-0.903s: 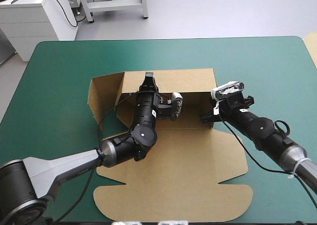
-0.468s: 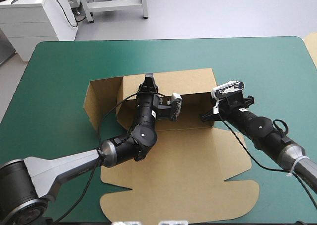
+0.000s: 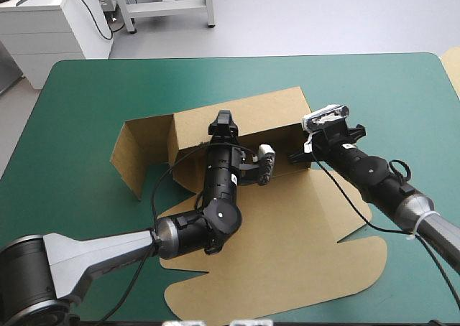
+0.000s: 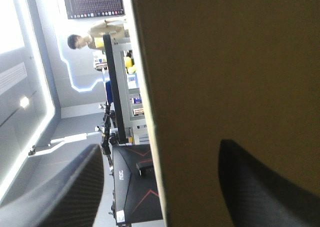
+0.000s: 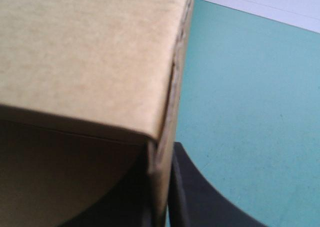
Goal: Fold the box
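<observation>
The brown box [image 3: 287, 225] lies mid-table, its lid flat toward the near edge. The rear wall [image 3: 251, 114] stands raised, and a side flap [image 3: 133, 150] sticks out at the left. My left gripper [image 3: 224, 119] is at the top edge of that wall. In the left wrist view it [image 4: 161, 146] is open, its black fingers apart on either side of the board's edge [image 4: 225, 62]. My right gripper [image 3: 295, 156] is shut on the box at its right end wall. The right wrist view shows that corner [image 5: 90, 52] pinched between the fingers [image 5: 161, 157].
Bare teal-green cover [image 3: 86, 103] lies to the left of the box and along the far side. A pale edge of more board [image 3: 453, 67] shows at the table's right edge. The right arm's cable loops over the lid's right side.
The left gripper has opened and let go of the rear wall. The box has turned a little, its lid sliding right and the rear wall shifting toward the far edge. The right gripper keeps its hold.
</observation>
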### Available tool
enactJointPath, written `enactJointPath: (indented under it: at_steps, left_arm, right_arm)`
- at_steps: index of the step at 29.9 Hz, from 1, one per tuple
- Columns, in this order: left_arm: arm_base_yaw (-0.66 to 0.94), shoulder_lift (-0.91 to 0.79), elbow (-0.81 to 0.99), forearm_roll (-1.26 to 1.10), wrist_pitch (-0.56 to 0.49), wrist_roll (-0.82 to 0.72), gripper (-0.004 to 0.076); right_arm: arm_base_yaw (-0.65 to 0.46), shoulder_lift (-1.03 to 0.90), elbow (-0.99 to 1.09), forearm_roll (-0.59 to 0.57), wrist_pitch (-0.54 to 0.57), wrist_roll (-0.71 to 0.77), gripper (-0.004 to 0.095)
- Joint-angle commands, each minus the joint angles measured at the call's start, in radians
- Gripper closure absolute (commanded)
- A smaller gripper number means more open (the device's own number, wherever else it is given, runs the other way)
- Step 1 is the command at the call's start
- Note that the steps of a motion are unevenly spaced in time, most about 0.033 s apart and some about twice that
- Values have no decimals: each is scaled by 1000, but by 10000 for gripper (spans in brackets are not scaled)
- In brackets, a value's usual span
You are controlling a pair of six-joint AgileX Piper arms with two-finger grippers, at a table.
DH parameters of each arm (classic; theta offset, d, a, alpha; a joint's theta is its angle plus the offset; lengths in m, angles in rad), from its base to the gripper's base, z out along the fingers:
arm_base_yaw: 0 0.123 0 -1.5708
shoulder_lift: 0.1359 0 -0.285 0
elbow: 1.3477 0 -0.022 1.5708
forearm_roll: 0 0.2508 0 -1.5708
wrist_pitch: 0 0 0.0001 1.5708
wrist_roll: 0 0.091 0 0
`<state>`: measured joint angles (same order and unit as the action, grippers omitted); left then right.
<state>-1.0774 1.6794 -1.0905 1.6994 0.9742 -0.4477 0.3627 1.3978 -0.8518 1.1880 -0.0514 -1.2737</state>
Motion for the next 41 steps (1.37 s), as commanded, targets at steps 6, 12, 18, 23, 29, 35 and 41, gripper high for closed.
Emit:
enactJointPath:
  at_steps: [6,12,18,23,29,35,41]
  left_arm:
    - [-120,-52,-27,58,75,18,304]
    - [-128,-77,-96,-196,78,241,610]
    - [-117,-106,-237,-621,6,634,716]
    - [-39,-106,-389,-992,26,870,716]
    - [115,-106,-560,-1225,43,914,716]
    - [360,-133,-689,-1576,38,943,716]
    - [693,-157,-711,-1890,19,881,716]
  right_arm:
    - [-3,80,-130,-22,-37,-27,921]
    - [-24,123,-172,-20,16,-23,921]
    - [-97,128,-205,-20,167,-16,921]
    - [-159,128,-238,-36,291,31,922]
    - [-178,128,-284,-294,367,251,923]
    - [-178,130,-312,-601,431,525,923]
    - [-178,130,-314,-694,455,593,923]
